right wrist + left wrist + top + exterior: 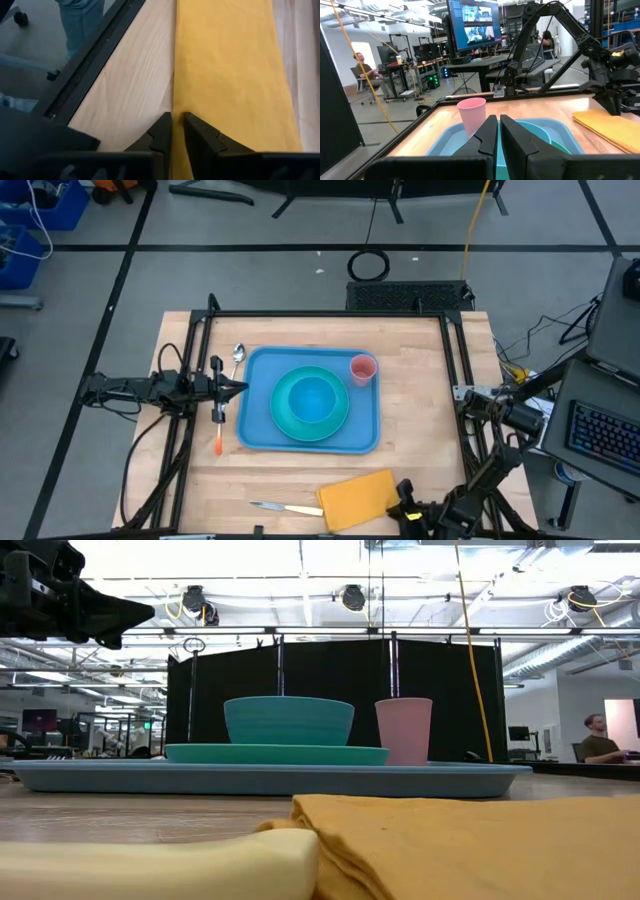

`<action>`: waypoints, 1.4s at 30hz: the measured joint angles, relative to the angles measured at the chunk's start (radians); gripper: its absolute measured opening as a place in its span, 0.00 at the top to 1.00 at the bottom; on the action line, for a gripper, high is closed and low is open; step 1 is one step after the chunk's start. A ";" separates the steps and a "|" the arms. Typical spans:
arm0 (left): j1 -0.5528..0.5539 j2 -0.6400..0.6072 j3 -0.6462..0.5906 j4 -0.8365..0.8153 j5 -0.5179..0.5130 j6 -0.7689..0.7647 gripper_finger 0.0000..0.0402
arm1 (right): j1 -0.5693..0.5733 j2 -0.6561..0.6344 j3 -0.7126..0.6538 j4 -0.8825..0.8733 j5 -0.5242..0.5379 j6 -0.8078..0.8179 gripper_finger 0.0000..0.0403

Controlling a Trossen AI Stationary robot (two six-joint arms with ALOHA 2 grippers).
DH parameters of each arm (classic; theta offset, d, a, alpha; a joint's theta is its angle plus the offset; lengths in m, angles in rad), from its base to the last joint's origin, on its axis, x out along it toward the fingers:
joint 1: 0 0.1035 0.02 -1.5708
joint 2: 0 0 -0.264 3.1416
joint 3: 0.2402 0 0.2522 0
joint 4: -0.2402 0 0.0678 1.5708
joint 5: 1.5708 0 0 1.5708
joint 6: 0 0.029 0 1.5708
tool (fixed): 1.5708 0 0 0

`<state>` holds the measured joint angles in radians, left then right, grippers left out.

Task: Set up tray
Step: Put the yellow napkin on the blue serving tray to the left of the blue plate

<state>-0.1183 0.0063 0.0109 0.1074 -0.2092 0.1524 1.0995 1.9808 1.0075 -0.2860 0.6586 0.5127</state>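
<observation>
The blue tray [258, 430] lies mid-table and holds a turquoise plate [285, 420] with a turquoise bowl [312, 398] on it. A pink cup [362, 369] stands in the tray's far right corner. My left gripper [240, 388] is shut and empty; it hovers above the tray's left rim, raised in the low view [130, 612], and points across the tray [497, 122]. My right gripper [403, 492] is shut at the right edge of a yellow napkin [357, 498] that lies flat near the table's near edge. My right gripper's shut fingertips [165, 122] stand over the napkin's edge [176, 95], which runs out straight ahead of them. I cannot tell whether they touch the napkin. The napkin lies flat on the table.
A spoon [238, 355] lies off the tray's far left corner. An orange-handled utensil [218, 442] lies along the tray's left side. A knife with a cream handle [278, 507] lies left of the napkin. A black frame [330, 314] borders the table. Bare wood shows right of the tray.
</observation>
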 joint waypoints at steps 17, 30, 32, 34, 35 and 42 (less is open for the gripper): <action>0.000 0.000 0.000 0.000 0.000 0.000 0.94 | -0.021 -0.015 0.028 0.018 0.040 0.024 1.00; 0.000 0.000 0.000 0.000 0.000 0.000 0.94 | -0.025 -0.058 0.031 0.002 0.100 -0.002 1.00; 0.000 0.000 0.000 0.000 0.000 0.000 0.94 | -0.025 -0.058 0.031 0.005 0.106 -0.001 1.00; 0.000 0.000 0.000 0.000 0.000 0.000 0.94 | -0.024 -0.058 0.031 0.005 0.113 0.000 1.00; 0.000 0.000 0.000 0.000 0.000 0.000 0.94 | -0.024 -0.059 0.031 0.006 0.117 0.000 1.00; 0.000 0.000 0.000 0.000 0.000 0.000 0.94 | -0.027 -0.060 0.060 -0.023 0.123 -0.001 1.00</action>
<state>-0.1184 0.0063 0.0109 0.1070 -0.2093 0.1524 1.0725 1.9209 1.0677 -0.3086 0.7815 0.5117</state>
